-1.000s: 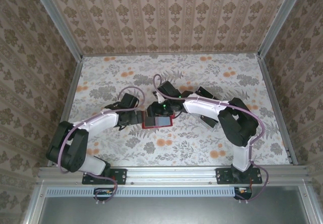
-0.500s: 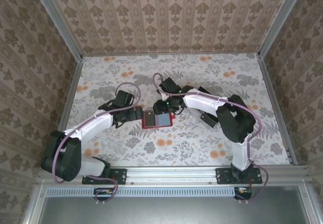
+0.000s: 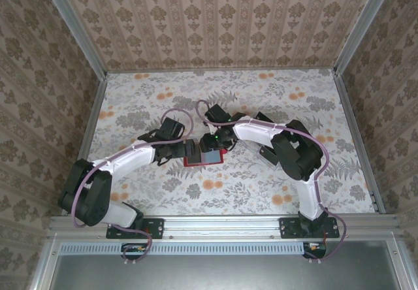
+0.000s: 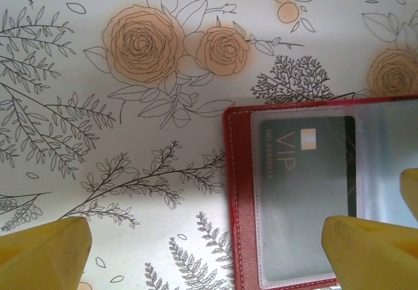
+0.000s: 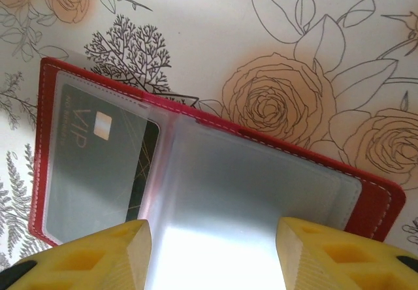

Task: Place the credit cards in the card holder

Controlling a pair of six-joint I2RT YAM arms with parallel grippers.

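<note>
While the card holder (image 3: 204, 159) lies open and flat near the middle of the counter (image 3: 261, 192), both pincers hang low over it from opposite sides. In the top view the left pincer (image 3: 185, 150) sits at the holder's left edge and the right pincer (image 3: 210, 146) over its far side, the two close together.

From the left wrist, the left pincer (image 4: 209, 254) stands wide. One yellow finger (image 4: 46, 251) is over bare counter (image 4: 98, 140). The other finger (image 4: 372, 251) overlaps the near part of the holder (image 4: 236, 205), so the holder's red left edge falls between them. A black card (image 4: 307, 172) marked VIP in gold lies inside the clear pocket of that half, between the fingers but farther out from them.

From the right wrist, the right pincer (image 5: 215, 257) is about half spread, its fingers (image 5: 98, 257) apart with nothing clamped. Between them shows the shiny clear sleeve at the holder's (image 5: 375, 202) fold. The VIP card (image 5: 91, 153) sits in the pocket to one side of that sleeve, beyond the fingertip on that side. Whether the fingertips touch the sleeve cannot be told.
</note>
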